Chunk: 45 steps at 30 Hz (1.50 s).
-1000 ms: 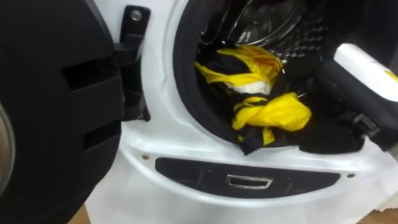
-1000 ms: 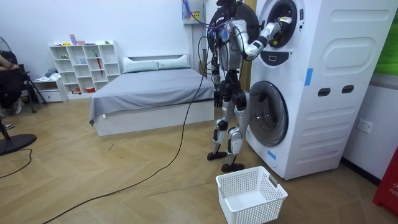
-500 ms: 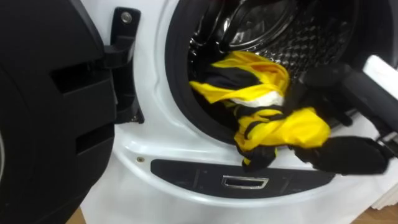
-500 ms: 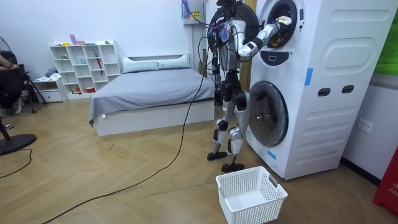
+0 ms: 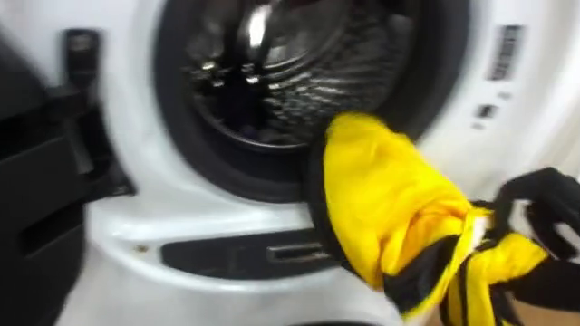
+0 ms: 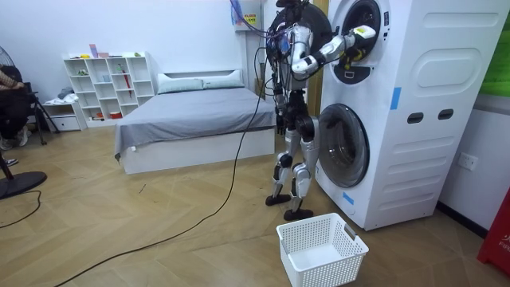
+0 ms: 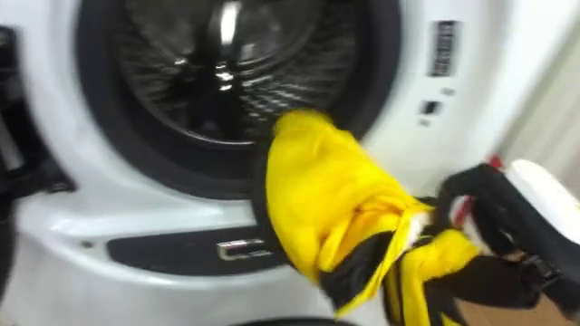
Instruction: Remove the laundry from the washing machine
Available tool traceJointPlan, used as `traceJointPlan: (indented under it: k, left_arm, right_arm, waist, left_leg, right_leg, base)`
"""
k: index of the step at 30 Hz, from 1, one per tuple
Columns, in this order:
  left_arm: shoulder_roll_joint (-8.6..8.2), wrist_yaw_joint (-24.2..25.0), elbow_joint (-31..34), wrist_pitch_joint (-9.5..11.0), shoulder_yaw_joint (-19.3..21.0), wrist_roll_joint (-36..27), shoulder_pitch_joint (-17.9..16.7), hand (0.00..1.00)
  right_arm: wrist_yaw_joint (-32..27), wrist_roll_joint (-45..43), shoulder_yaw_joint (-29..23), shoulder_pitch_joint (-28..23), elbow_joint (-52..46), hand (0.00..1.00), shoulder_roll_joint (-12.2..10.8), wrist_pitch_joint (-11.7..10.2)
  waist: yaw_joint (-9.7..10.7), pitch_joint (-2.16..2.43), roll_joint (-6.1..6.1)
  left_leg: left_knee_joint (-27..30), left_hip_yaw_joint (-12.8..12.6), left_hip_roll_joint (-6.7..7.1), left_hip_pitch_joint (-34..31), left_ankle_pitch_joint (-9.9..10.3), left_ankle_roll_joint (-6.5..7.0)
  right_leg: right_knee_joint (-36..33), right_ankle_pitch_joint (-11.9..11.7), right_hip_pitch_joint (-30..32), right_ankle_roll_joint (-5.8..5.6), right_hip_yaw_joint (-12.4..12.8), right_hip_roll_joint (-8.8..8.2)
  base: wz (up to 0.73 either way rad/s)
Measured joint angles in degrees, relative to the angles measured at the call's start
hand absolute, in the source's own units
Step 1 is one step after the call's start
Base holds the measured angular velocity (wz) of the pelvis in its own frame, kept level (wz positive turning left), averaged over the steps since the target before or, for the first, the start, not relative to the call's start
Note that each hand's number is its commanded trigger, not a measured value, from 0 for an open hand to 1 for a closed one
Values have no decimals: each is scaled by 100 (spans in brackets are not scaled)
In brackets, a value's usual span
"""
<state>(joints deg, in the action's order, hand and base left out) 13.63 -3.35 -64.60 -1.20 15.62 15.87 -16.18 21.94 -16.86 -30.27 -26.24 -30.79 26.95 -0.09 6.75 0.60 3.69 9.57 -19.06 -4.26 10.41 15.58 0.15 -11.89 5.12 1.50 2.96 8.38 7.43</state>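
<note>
A tall white washing machine [image 6: 414, 112] – two front-loading units stacked one on the other – stood against the wall at the room view's right. A bed [image 6: 191, 115] with a grey cover lay further back, and a white shelf unit [image 6: 107, 88] stood against the far wall. The robot stood upright on the wooden floor, close beside the machine, with one arm raised to the upper unit's opening. A white laundry basket [image 6: 322, 249] sat on the floor near its feet, in front of the lower unit.

Seen from the robot's head, the upper unit's dark door [image 5: 36, 199] stood swung open at the left. The round metal drum [image 5: 263, 63] was ringed by a dark seal, and a long dark recess [image 5: 245, 258] ran below the opening.

A yellow and black garment [image 5: 399, 217] hung bunched in front of the opening's lower right rim, outside the drum (whether any part touched the seal could not be told). The right hand [image 5: 544, 204], black, came in from the right edge. Its fingers were curled closed round the bunched end of the cloth – the garment drooped from that grip in yellow folds with black bands.
</note>
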Motion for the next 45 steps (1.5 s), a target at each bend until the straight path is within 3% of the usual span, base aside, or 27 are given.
traceJointPlan:
  k: [4,9,14,20,24,26,27,29,31,37,41,43,45]
  left_arm:
    - [13,-18,-2,-1,6,0,-18,0]
    - [27,-27,25,-5,3,1,-29,0]
    - [61,-30,53,-6,1,-7,-10,0]
    - [77,-19,40,0,-14,-49,-23,0]
    - [137,-26,-34,3,-26,-65,-27,0]
    - [155,-27,-135,-2,-32,-63,-28,0]
    - [180,-27,-181,-11,-75,-63,-33,0]
    - [237,-28,-179,-13,-189,-63,-24,0]
    - [264,-27,-183,-14,-287,-61,43,0]
    - [316,-43,-175,-19,-934,-83,438,0]
    - [333,-57,-179,-49,-1272,-208,770,0]
    - [344,-62,-166,-44,-1377,-294,813,0]
    - [345,-101,-172,-85,-1495,-472,914,0]
  right_arm:
    - [-104,-237,-289,0,101,100,0,205]
    - [-205,-321,-306,14,133,100,1,429]
    - [-220,-333,-329,15,146,100,1,595]
    - [-251,-301,-437,39,162,100,2,602]
    - [-249,-146,-410,175,206,100,1,601]
    - [-248,-143,-388,198,292,100,2,603]
    - [-246,-144,-294,213,367,100,2,629]
    - [-224,-143,-72,224,503,100,1,644]
    - [-174,-146,109,240,603,100,1,642]
    - [-261,-418,778,599,1767,100,-1,645]
    - [-586,-687,1188,1119,3102,100,0,640]
    - [-857,-898,1371,1409,3620,100,5,630]
    - [-1151,-1070,1592,1713,4361,100,4,625]
  waist:
    - [251,7,34]
    - [586,-26,117]
    - [735,-13,122]
    - [798,-23,140]
    - [748,-72,211]
    - [684,-75,220]
    - [683,-62,222]
    - [678,-100,298]
    - [644,-100,317]
    - [424,-89,109]
    - [345,-94,-61]
    - [261,-114,-194]
    - [241,-94,-334]
  left_leg:
    - [4,-290,-33,-65,4,-60]
    - [15,-698,-130,-132,-23,-155]
    - [22,-1007,-200,-88,-6,-258]
    - [9,-1076,-244,-66,18,-315]
    - [10,-1062,-259,-57,27,-330]
    - [26,-1066,-273,-58,37,-345]
    - [40,-1063,-275,-59,36,-346]
    - [102,-1062,-281,-86,38,-344]
    - [167,-1066,-299,-160,84,-355]
    - [435,-1114,-304,-542,257,-240]
    - [688,-1067,-254,-977,326,-125]
    - [717,-1023,-198,-1129,331,-110]
    - [828,-999,-171,-1381,349,-71]
  right_leg:
    - [-14,-104,158,81,281,126]
    - [11,-286,317,163,645,305]
    - [9,-368,358,167,871,447]
    - [18,-363,361,227,945,537]
    - [11,-370,362,245,1141,628]
    - [8,-406,359,272,1200,661]
    - [12,-433,360,309,1199,665]
    - [16,-448,377,326,1200,666]
    - [9,-457,443,328,1187,670]
    - [-79,-481,776,236,1213,642]
    - [-268,-429,1209,134,1191,570]
    - [-384,-398,1408,85,1217,548]
    - [-513,-372,1665,47,1203,519]
  base:
    - [-47]
    - [-44]
    - [-34]
    - [-9]
    - [-15]
    - [-22]
    - [-15]
    - [-9]
    - [-8]
    - [-7]
    - [-1]
    - [-6]
    - [0]
